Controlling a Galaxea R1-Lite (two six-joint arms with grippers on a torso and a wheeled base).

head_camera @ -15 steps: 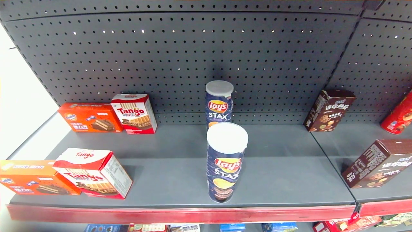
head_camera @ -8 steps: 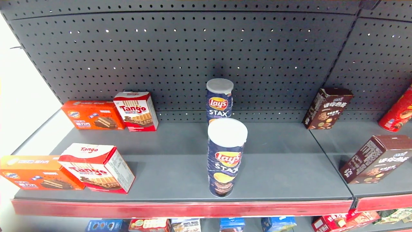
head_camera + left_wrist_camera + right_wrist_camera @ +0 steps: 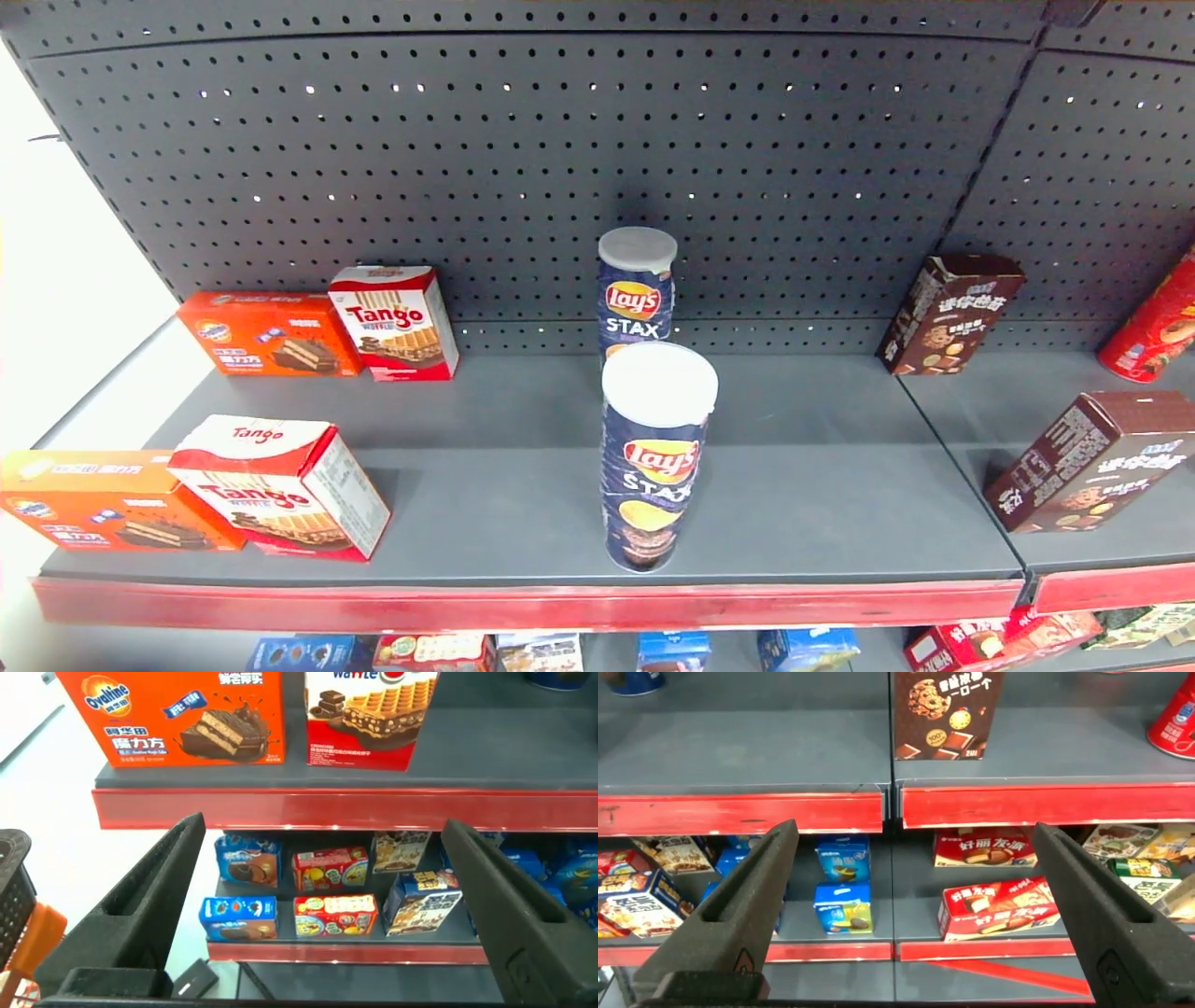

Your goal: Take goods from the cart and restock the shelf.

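On the grey shelf (image 3: pixel 803 504) two dark blue chip cans stand upright in the middle, one near the front edge (image 3: pixel 656 457) and one at the back (image 3: pixel 637 289). My left gripper (image 3: pixel 322 826) is open with nothing between its fingers; it hangs in front of the shelf's red front lip (image 3: pixel 346 807), below an orange cake box (image 3: pixel 177 719) and a wafer box (image 3: pixel 369 719). My right gripper (image 3: pixel 915 829) is also open and holds nothing. It faces the red lip (image 3: pixel 738 812) under a brown cookie box (image 3: pixel 945 714).
Orange cake boxes (image 3: pixel 266 334) and wafer boxes (image 3: pixel 280 485) fill the shelf's left. Brown cookie boxes (image 3: pixel 1088 471) and a red can (image 3: pixel 1158 331) sit on the right. Lower shelves hold small snack boxes (image 3: pixel 327 891). A black mesh basket edge (image 3: pixel 11 905) is in the left wrist view.
The head camera shifted a little, so the whole shelf picture slid slightly up. Nothing on the shelf has moved.
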